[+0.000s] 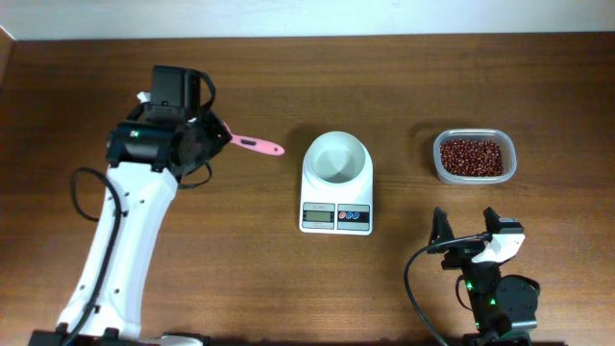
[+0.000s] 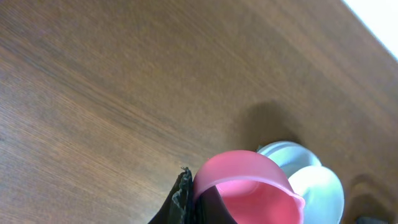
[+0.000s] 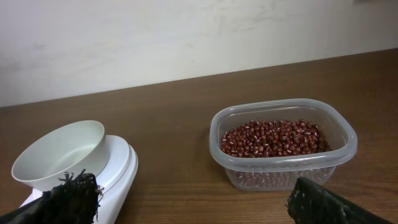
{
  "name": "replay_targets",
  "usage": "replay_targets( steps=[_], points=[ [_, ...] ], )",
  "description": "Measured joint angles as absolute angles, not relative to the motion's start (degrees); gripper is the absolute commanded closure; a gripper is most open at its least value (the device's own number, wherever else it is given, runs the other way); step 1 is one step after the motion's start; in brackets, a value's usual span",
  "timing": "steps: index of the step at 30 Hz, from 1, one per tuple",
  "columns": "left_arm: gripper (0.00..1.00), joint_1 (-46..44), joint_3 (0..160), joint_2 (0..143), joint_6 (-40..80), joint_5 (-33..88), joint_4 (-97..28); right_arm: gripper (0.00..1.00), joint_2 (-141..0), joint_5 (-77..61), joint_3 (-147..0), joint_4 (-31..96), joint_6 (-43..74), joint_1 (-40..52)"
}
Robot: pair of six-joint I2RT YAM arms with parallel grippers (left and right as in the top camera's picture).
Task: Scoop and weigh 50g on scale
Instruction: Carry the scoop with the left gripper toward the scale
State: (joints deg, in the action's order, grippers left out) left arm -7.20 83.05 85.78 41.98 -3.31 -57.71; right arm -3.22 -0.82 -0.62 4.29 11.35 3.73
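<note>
The white scale (image 1: 335, 217) stands mid-table with a round white bowl (image 1: 336, 157) on top, which looks empty. To its left, a pink scoop (image 1: 258, 145) is held above the table, pointing toward the scale, with my left gripper (image 1: 209, 135) shut on it. In the left wrist view the scoop's pink cup (image 2: 250, 186) sits just ahead of the dark fingers (image 2: 181, 200), with the bowl (image 2: 314, 183) beyond. My right gripper (image 1: 470, 231) stands open near the front right, with nothing between its fingers (image 3: 73, 198). Its view shows the scale (image 3: 119, 168) and the bowl (image 3: 60, 152) at the left.
A clear plastic container of red beans (image 1: 473, 156) sits right of the scale, just behind the right gripper; it appears again in the right wrist view as the container (image 3: 281, 142). A pale wall runs along the table's far edge.
</note>
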Motion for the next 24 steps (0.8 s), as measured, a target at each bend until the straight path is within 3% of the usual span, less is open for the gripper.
replay_targets(
  steps=[24],
  points=[
    [1.00, -17.72, 83.05, 87.57, 41.98, -3.36, -58.13, 0.01, -3.22, -0.82, -0.62, 4.29, 11.35, 3.73]
  ],
)
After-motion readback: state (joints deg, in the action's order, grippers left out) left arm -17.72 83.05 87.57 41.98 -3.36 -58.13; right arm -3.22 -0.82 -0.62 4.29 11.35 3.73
